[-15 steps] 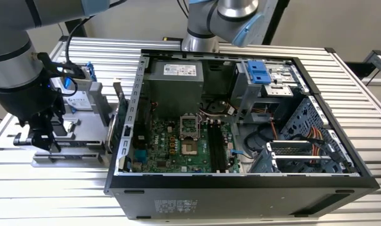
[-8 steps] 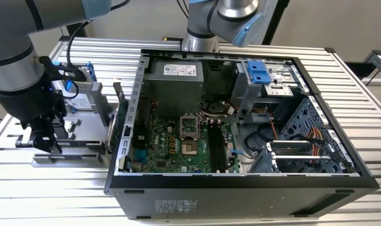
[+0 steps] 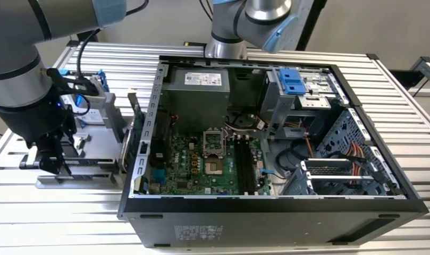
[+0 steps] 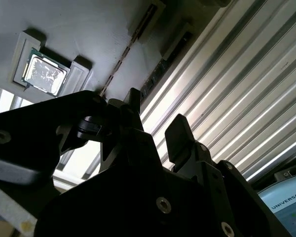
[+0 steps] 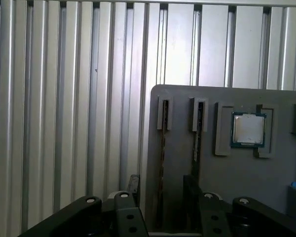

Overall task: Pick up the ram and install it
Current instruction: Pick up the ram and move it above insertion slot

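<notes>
**Desk:** Where is the end effector right now?

**Me:** I have the end effector [image 3: 50,159] low on the exterior view's left. It sits over the grey holder [image 3: 73,181], which rests on the ribbed worktop [image 3: 385,79] just beside the open computer case [image 3: 271,215].

**Desk:** Open or closed?

**Me:** Open. In both wrist views I see its two fingers [image 5: 133,183] standing apart with a clear gap and nothing held between them.

**Desk:** And the ram?

**Me:** In the first wrist view the ram [image 5: 163,153] stands on edge in a slot of the holder. That slot runs straight into the gap between the fingers. I can't tell whether either finger touches the stick.

**Desk:** Anything else in the holder?

**Me:** A second stick [image 5: 198,143] stands in the neighbouring slot, parallel to the first. Beyond it a square silver CPU chip [image 5: 248,129] lies flat in its recess.

**Desk:** The case?

**Me:** It lies on its side with the motherboard [image 3: 200,164] facing up, filling the middle of the frame in the exterior view, well apart from the end effector.
</notes>
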### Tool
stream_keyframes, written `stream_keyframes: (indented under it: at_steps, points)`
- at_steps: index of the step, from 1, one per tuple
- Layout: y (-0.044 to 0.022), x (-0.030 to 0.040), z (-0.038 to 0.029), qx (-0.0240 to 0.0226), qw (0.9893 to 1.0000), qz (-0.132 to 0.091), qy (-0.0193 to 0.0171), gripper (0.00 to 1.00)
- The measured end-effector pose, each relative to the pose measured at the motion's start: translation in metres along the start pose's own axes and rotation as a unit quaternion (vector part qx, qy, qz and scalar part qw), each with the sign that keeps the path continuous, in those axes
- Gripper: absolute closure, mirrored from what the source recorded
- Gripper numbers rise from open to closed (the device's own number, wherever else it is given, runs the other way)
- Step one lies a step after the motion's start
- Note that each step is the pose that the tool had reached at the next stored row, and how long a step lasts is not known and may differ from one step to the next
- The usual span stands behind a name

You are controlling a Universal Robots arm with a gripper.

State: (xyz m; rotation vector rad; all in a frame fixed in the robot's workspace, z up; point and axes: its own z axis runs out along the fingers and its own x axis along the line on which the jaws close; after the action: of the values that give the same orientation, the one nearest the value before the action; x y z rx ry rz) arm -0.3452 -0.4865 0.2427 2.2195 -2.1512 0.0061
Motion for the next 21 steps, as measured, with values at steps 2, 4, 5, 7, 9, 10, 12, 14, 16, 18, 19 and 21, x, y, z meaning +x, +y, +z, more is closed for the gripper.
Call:
stream_keyframes:
  at_steps: [2, 4, 5, 7, 9, 10, 12, 14, 16, 18, 19, 21]
  points:
    - [-0.0001, 0.0000, 0.0016, -0.0001, 1.0000, 0.001, 0.0001, 0.00]
    - [-0.0001, 0.0000, 0.0033, -0.0001, 1.0000, 0.001, 0.0001, 0.00]
    - [-0.0002, 0.0000, 0.0043, -0.0001, 1.0000, 0.001, 0.0000, 0.00]
    - [-0.0002, -0.0001, 0.0059, -0.0001, 1.0000, 0.001, 0.0001, 0.00]
    - [-0.0003, -0.0001, 0.0077, -0.0001, 1.0000, 0.002, 0.0001, 0.00]
    - [-0.0003, -0.0002, 0.0085, -0.0001, 1.0000, 0.002, 0.0001, 0.00]
    - [-0.0004, -0.0003, 0.0104, -0.0001, 1.0000, 0.002, 0.0001, 0.00]
    - [-0.0005, -0.0003, 0.0121, -0.0001, 1.0000, 0.003, 0.0002, 0.00]
    - [-0.0005, -0.0004, 0.0137, -0.0002, 1.0000, 0.004, 0.0002, 0.00]
    - [-0.0006, -0.0004, 0.0155, -0.0002, 1.0000, 0.005, 0.0004, 0.00]
    - [-0.0006, -0.0004, 0.0164, -0.0002, 1.0000, 0.005, 0.0005, 0.00]
    - [-0.0007, -0.0005, 0.0182, -0.0003, 1.0000, 0.006, 0.0007, 0.00]
